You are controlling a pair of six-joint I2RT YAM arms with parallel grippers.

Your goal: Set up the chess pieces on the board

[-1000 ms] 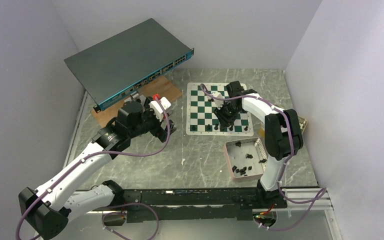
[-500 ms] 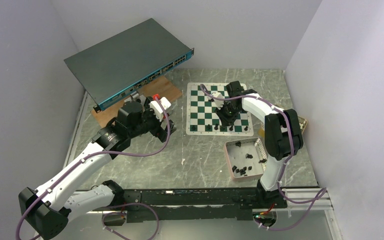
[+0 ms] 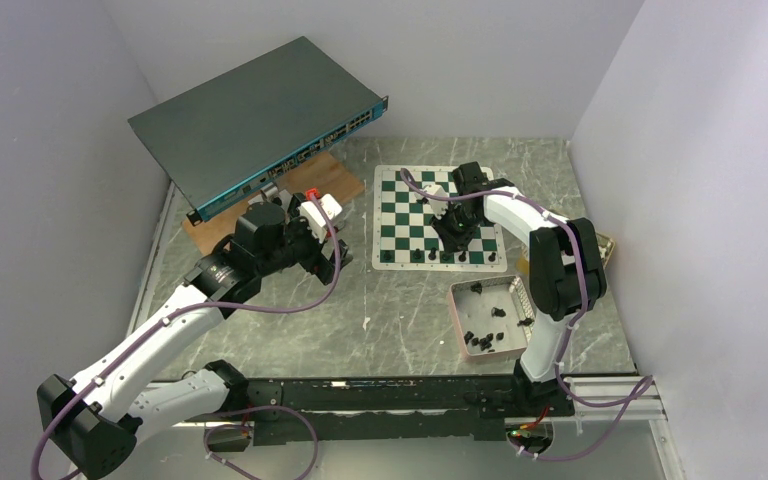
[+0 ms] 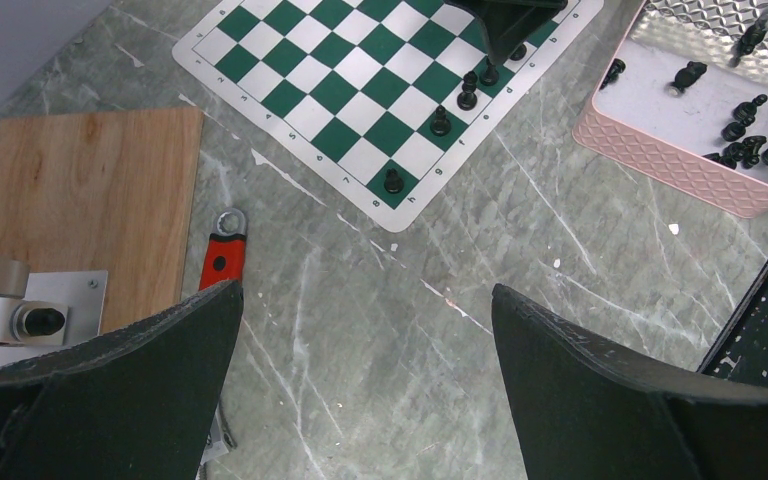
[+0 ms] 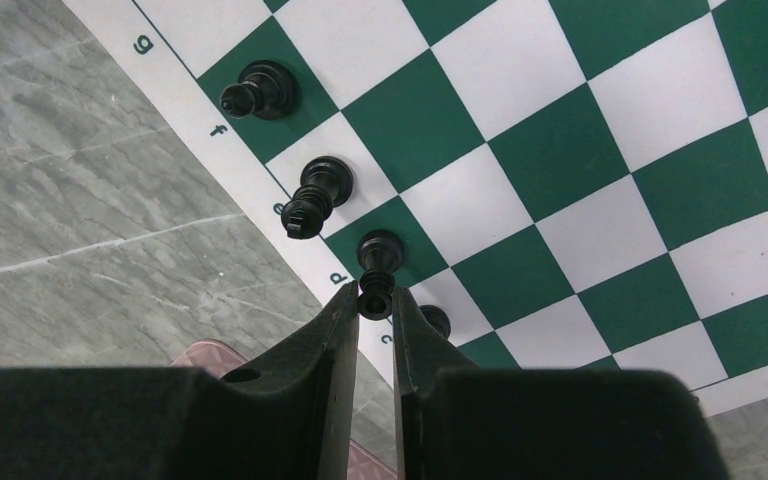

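Observation:
The green and white board [image 3: 400,215] lies at the back middle of the table. Several black chess pieces [image 5: 261,90] stand in a row along its near edge. My right gripper [image 5: 375,300] hangs over that row, shut on the head of one chess piece [image 5: 377,262] standing on a green edge square. A further piece [image 5: 436,320] is half hidden behind the right finger. My left gripper [image 4: 365,300] is wide open and holds nothing, over bare table left of the board [image 4: 330,90]. More chess pieces [image 3: 480,338] lie in the pink tray [image 3: 458,320].
A red-handled wrench [image 4: 220,260] and a wooden plank [image 4: 90,200] with a metal fixture lie left of the board. A large network switch [image 3: 260,120] leans at the back left. The pink tray [image 4: 660,160] sits near the board's right corner. Walls enclose the table.
The right jaws have narrowed onto the head of the chess piece. Both arms have stayed about where they were.

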